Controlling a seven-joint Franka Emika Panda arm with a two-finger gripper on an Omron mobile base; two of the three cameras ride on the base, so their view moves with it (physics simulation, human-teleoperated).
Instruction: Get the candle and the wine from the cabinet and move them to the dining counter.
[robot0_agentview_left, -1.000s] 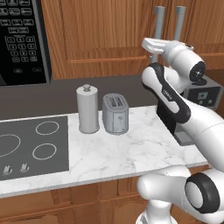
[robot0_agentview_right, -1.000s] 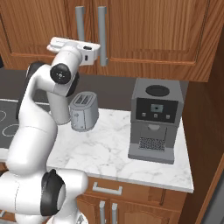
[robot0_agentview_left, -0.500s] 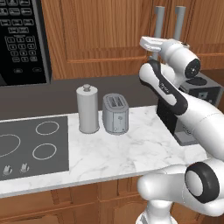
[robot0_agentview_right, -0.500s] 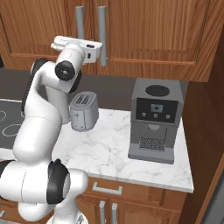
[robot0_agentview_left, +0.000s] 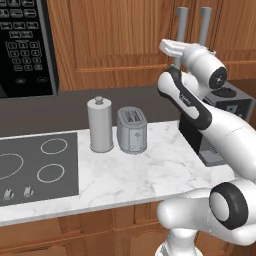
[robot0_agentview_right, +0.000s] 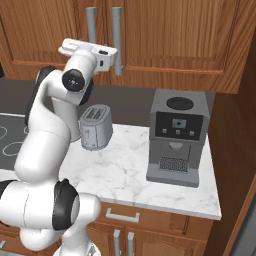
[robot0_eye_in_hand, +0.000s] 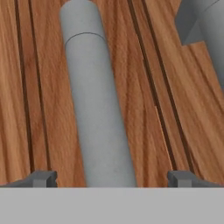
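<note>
The cabinet (robot0_agentview_left: 125, 40) is shut, so whatever it holds is hidden. Its grey handle (robot0_eye_in_hand: 98, 113) runs between the fingertips (robot0_eye_in_hand: 41, 178) of the hand (robot0_eye_in_hand: 111, 178), which is spread wide and grips nothing. Below, on the counter (robot0_agentview_left: 150, 175), stand a canister (robot0_agentview_left: 100, 125), toaster (robot0_agentview_left: 132, 130) and coffee machine (robot0_agentview_right: 177, 137).
</note>
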